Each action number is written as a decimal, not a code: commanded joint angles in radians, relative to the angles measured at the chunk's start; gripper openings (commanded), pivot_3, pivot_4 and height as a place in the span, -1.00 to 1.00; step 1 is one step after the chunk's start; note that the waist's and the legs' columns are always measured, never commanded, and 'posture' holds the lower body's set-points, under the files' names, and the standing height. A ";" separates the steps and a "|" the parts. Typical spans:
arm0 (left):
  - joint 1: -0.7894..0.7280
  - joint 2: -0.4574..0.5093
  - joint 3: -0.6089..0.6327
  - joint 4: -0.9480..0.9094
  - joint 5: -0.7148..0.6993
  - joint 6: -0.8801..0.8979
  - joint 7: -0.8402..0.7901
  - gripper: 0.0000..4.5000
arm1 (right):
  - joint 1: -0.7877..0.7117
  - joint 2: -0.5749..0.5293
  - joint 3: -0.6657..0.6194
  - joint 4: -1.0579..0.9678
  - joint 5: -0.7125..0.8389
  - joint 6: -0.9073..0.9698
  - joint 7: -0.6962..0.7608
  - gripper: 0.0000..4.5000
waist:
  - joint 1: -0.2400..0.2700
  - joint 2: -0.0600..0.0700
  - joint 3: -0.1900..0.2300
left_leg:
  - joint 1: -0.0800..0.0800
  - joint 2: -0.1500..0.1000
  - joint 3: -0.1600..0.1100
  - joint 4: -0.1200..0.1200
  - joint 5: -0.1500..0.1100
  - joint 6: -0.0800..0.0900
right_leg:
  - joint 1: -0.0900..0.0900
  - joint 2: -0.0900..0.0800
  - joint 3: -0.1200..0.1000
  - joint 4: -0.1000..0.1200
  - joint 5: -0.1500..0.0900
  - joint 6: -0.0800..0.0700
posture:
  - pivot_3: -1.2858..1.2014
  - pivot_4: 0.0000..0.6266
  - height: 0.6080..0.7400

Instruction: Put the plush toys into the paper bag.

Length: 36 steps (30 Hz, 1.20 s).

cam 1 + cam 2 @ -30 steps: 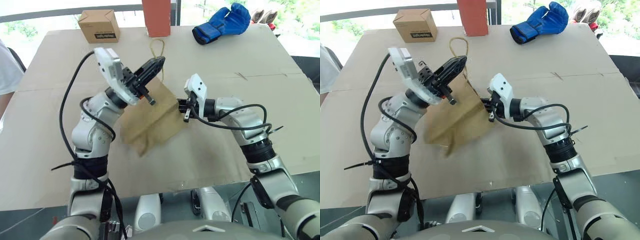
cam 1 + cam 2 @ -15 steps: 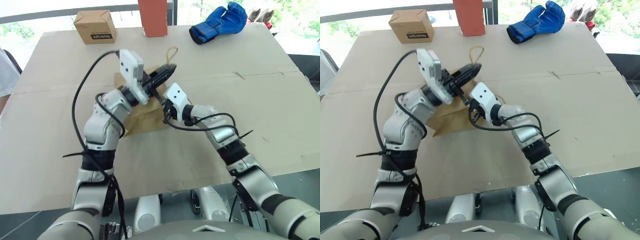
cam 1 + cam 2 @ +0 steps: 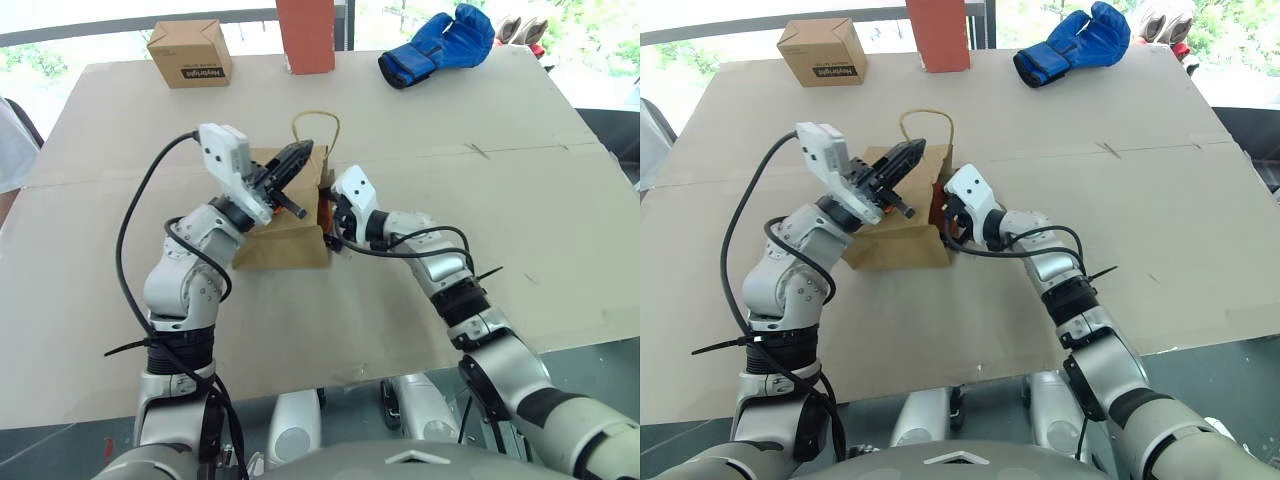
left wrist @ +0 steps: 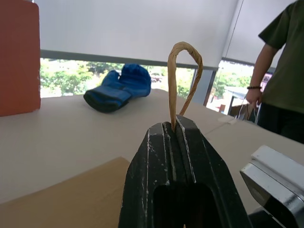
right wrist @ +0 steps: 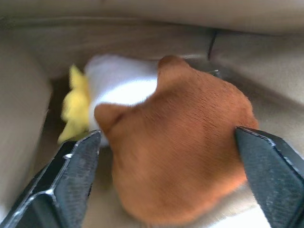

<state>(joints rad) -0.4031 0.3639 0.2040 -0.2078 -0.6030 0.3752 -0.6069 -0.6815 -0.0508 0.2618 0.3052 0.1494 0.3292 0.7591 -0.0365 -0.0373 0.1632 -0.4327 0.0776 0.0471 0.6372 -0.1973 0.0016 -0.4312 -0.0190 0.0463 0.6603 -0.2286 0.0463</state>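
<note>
Brown kraft paper makes up the paper bag (image 3: 285, 225), which lies on its side on the cardboard-covered table (image 3: 450, 300), its mouth turned toward the right gripper (image 3: 327, 215). That gripper sits at the bag's opening with its two black fingers (image 5: 71, 183) spread wide, one on each side of the orange-brown plush toy (image 5: 183, 156); whether the pads touch the fur cannot be told. Seen from the right wrist, the toy lies inside the bag, paper walls all round it. Just behind it, deeper in the bag, lies the white plush toy (image 5: 121, 83), its yellow end (image 5: 76, 104) pointing at one paper wall.

Above the bag, the left gripper (image 3: 300, 158) is clamped tight on one twisted paper handle (image 4: 183, 78), whose loop rises from between the closed fingers.

Farther back on the table stand a small cardboard box (image 3: 190, 52) and a tall red-orange block (image 3: 309, 35), with a blue boxing glove (image 3: 440, 45) lying to the right of them. A person in a dark green shirt (image 4: 285, 61) stands beyond the table's edge.
</note>
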 commanded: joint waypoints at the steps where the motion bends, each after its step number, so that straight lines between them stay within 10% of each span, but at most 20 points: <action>1: 0.000 0.023 0.058 -0.051 -0.052 -0.028 -0.022 -1.00 | 0.017 -0.042 -0.050 -0.203 0.056 0.106 -0.008 0.96 | 0.002 0.000 0.000 | 0.000 0.000 0.000 0.000 0.000 0.000 | 0.000 0.000 0.000 0.000 0.000 0.000 | 0.03 -0.52 1.00; 21: -0.010 0.009 0.140 -0.101 -0.193 -0.040 0.023 -1.00 | 0.120 0.087 -0.496 -0.597 0.375 0.949 -0.483 0.96 | 0.002 0.000 0.000 | 0.000 0.000 0.000 0.000 0.000 0.000 | 0.000 0.000 0.000 0.000 0.000 0.000 | 0.03 -0.52 1.00; 36: 0.092 -0.014 0.133 -0.238 -0.209 -0.038 0.104 -1.00 | -0.147 0.161 -0.570 -0.050 0.410 0.696 -0.479 0.86 | -0.002 0.000 0.000 | -0.001 0.000 -0.001 0.000 0.000 0.000 | 0.000 0.000 0.000 -0.002 0.000 0.000 | 0.03 -0.52 1.00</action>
<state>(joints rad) -0.3101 0.3483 0.3325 -0.3883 -0.7899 0.3562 -0.5130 -0.8002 0.1165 -0.3019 0.2359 0.5278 1.0628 0.2497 -0.0381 -0.0374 0.1630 -0.4340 0.0774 0.0467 0.6370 -0.1974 0.0018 -0.4309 -0.0188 0.0459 0.6578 -0.2286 0.0463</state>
